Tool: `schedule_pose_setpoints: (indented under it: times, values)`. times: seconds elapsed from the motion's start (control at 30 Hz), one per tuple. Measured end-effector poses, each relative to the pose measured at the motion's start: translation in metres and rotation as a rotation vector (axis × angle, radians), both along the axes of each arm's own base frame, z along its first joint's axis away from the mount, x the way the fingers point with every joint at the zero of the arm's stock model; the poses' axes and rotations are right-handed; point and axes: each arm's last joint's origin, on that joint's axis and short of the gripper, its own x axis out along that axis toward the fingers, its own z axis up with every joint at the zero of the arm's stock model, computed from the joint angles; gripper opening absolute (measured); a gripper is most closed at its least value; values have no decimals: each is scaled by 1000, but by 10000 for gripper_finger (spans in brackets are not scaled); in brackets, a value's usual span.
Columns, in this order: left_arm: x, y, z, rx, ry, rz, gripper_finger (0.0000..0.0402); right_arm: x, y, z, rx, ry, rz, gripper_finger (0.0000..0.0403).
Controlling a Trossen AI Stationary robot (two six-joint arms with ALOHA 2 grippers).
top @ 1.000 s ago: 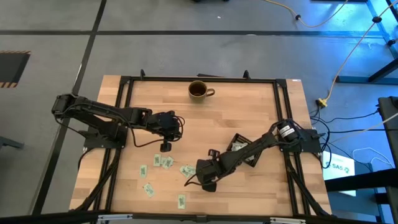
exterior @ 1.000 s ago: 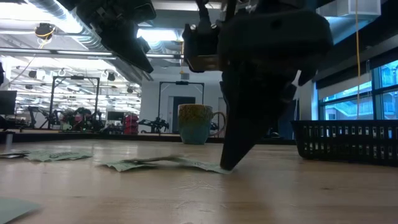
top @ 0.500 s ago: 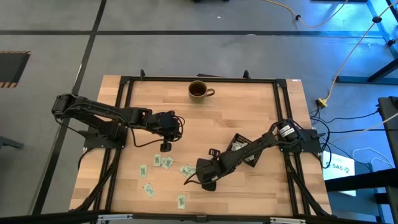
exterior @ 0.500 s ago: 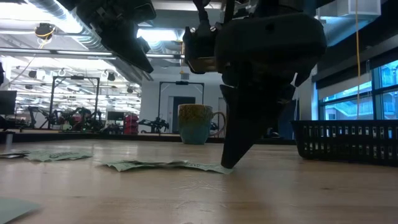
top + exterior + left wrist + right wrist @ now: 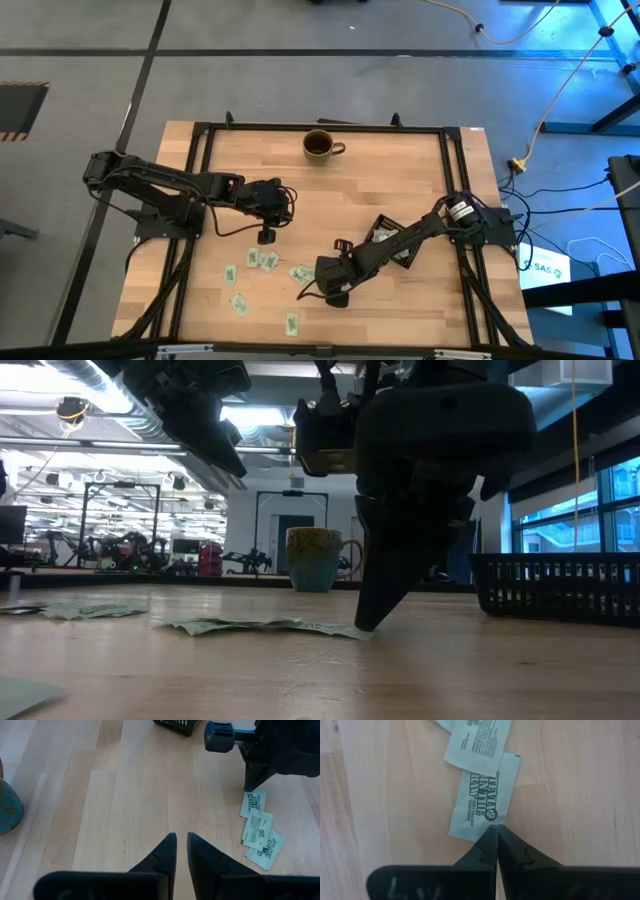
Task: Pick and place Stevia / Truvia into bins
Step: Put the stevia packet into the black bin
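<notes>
Wooden worktop (image 5: 400,180), loose Stevia sachets (image 5: 262,260) scattered low across the middle. Over on the left, left tool (image 5: 266,236) hovering above bare boards, tips nearly together, pinching nothing. Moving right: right tool (image 5: 496,827) just snapped closed, tips at the edge of one sachet (image 5: 480,800). Not yet ready for lifting toward the black bin (image 5: 384,232), just beside that arm.

Wide bare wood lies open between the round teal mug (image 5: 321,145) at the far edge and the scattered pale green paper sachets (image 5: 262,260) near the front. The small black rectangular tray (image 5: 388,238) stands toward the right, partly covered by the right arm, whose gripper (image 5: 318,288) blocks the sachets' right end. The left gripper (image 5: 267,236) hangs just beyond the sachets on the far side.
</notes>
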Motion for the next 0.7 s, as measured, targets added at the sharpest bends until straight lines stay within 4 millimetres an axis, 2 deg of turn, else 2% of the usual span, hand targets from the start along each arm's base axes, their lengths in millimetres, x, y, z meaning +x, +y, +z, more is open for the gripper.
schedule_pose_setpoints:
  times: [0.13,0.47,0.7]
  values:
    - [0,0,0,0,0,0,42,0,1,0,26,4,3,22]
    - [0,0,0,0,0,0,39,0,2,0,33,10,15,95]
    - [0,0,0,0,0,0,42,-1,1,-11,7,51,8,88]
